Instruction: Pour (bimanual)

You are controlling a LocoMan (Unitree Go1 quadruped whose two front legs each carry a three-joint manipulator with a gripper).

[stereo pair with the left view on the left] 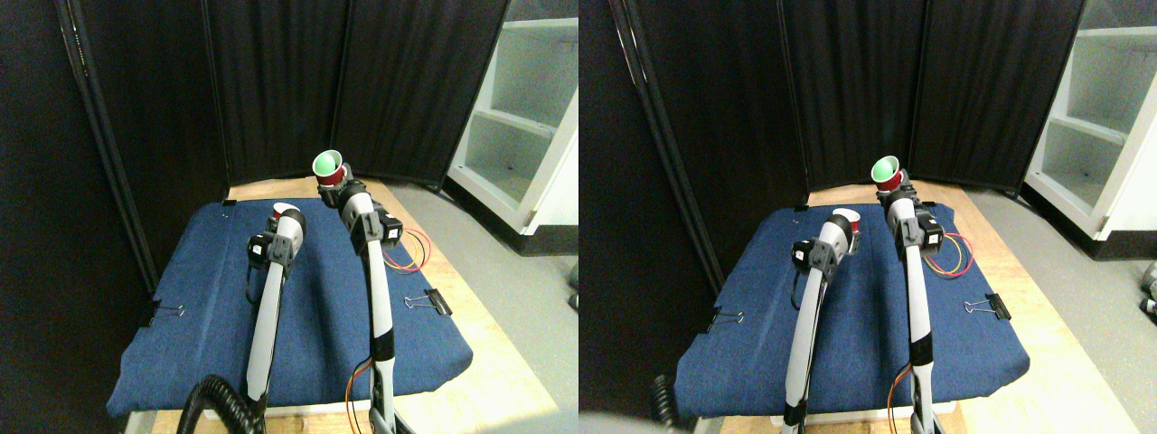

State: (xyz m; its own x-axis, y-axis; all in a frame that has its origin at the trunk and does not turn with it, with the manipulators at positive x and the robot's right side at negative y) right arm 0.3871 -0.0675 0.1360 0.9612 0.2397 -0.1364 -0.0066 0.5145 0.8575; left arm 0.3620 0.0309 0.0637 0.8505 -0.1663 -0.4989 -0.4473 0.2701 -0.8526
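Observation:
A red cup with a pale green inside point(328, 167) is held up above the far end of the blue cloth, tipped so its mouth faces toward me and to the left. My right gripper point(342, 183) is shut on it from below. A second red cup with a white rim point(283, 209) peeks out just behind the head of my left manipulator, low near the cloth. My left gripper point(280, 219) is at that cup, and the arm's own body hides the jaws. The tilted cup sits higher and to the right of the lower one.
A blue cloth point(208, 298) covers a wooden table, clipped by black binder clips point(432, 300) at right and left. Red and yellow wires point(411, 253) loop on the cloth's right side. Black curtains stand behind. A white shelf unit point(524, 117) is at the far right.

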